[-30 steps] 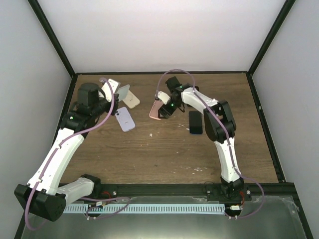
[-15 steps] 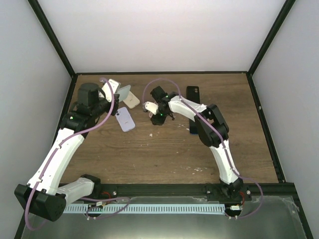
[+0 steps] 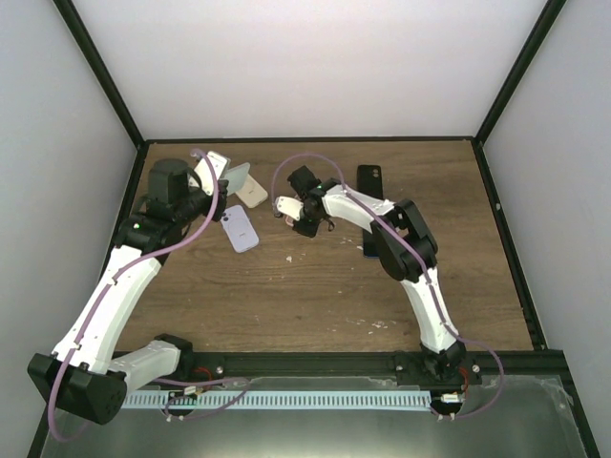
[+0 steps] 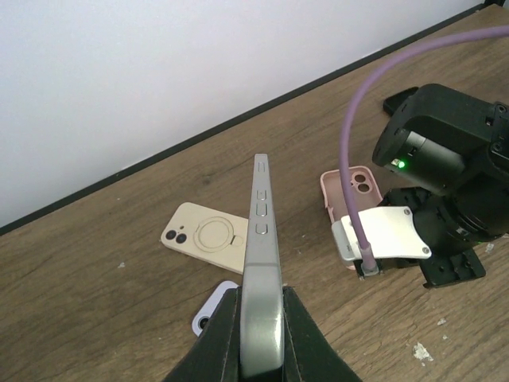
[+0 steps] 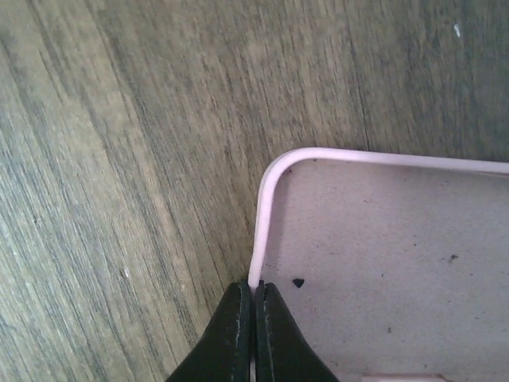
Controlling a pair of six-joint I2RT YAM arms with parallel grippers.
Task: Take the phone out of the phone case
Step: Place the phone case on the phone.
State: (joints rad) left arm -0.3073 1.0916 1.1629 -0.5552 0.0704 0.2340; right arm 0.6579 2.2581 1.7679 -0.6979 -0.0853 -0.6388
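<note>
The right claw [image 5: 253,290], open a second ago, is now pinching the rim of the pink phone case [image 5: 382,263] lying on the table [image 5: 119,159], having swung leftward. Farther back, the left claw [image 4: 261,301] is still clenching the grey phone [image 4: 262,231] edge-up, above the table.

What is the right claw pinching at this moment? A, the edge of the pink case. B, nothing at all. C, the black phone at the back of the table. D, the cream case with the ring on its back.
A: in the right wrist view the right claw is shut on the thin raised edge of the pink case.
</note>
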